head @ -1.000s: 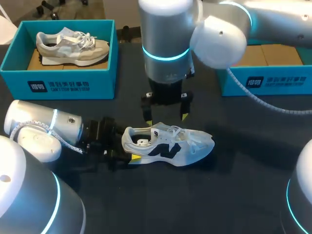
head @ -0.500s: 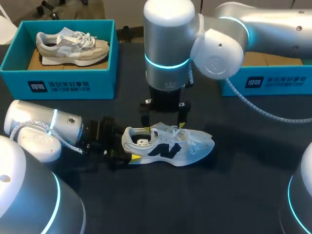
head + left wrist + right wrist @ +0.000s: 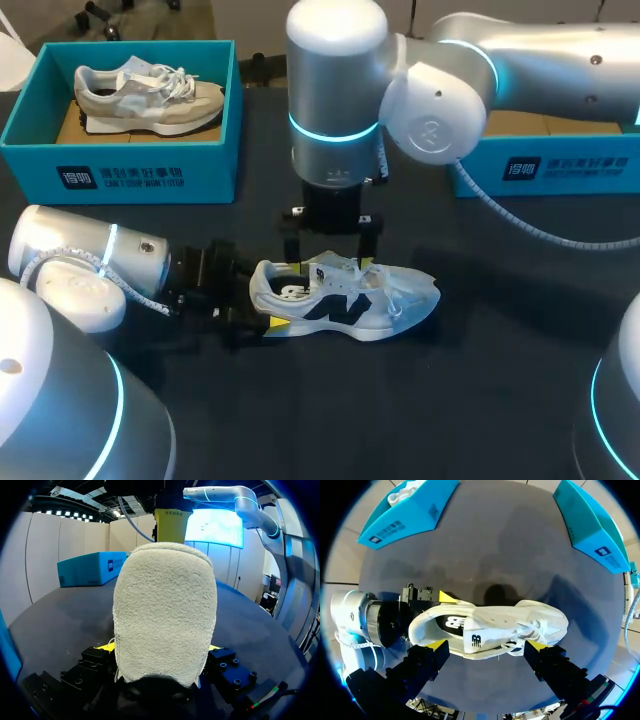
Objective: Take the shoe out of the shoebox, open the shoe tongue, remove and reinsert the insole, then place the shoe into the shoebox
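Low white mesh sneaker with a dark side logo (image 3: 345, 300) sits out on the dark table (image 3: 480, 400), toe toward the right side, well apart from both teal cardboard shoeboxes (image 3: 120, 170); the left box holds a second, beige shoe (image 3: 150, 95). Left gripper (image 3: 160, 647): jaws pressed to the 2 sides of the fuzzy heel, gripping the sneaker low down. Right gripper (image 3: 330, 240): jaws spread wide and empty, just above the collar and tongue. Risks as I judge them: 1) a descent slightly off line catches the laces rather than the tongue, so the opening does not widen; 2) downward push on the forefoot levers the heel out of its single low clamp, and the sneaker rolls; 3) the heel-side finger strikes the left gripper, which is very near.
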Action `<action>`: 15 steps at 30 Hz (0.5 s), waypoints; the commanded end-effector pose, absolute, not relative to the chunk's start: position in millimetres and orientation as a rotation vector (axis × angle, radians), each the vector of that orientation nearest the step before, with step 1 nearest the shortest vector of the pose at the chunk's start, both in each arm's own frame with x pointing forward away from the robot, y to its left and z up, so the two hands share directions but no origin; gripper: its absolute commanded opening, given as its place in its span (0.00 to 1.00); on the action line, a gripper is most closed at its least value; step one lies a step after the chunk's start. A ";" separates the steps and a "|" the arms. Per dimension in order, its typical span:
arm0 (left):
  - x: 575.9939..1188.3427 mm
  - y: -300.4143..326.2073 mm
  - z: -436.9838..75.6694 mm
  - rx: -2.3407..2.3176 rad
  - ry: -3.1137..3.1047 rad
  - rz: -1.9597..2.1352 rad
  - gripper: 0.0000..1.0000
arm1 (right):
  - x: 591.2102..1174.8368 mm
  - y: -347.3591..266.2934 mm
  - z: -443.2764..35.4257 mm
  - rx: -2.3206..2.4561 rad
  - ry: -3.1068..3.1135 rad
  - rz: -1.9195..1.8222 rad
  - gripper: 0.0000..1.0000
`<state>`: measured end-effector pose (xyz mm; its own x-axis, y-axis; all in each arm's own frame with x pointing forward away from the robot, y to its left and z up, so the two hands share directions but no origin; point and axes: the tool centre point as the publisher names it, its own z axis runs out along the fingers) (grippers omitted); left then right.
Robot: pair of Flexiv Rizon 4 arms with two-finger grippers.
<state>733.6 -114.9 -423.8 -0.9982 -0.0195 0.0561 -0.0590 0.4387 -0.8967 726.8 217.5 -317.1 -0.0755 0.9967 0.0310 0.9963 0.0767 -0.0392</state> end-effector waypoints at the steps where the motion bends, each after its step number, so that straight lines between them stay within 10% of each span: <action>1: 738.2 -113.8 -429.0 0.072 -2.636 1.640 0.00 | 726.4 218.3 -317.8 -2.104 -2.267 0.012 1.00; 15: 738.2 -113.8 -429.0 0.072 -2.636 1.640 0.00 | 727.9 227.6 -322.4 -2.249 -2.246 0.092 1.00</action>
<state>733.6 -114.9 -423.8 -0.9982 -0.0194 0.0561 -0.0589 0.4388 -0.8967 727.9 216.7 -323.1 -0.0080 0.9998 -0.0187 0.9999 0.0078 -0.0125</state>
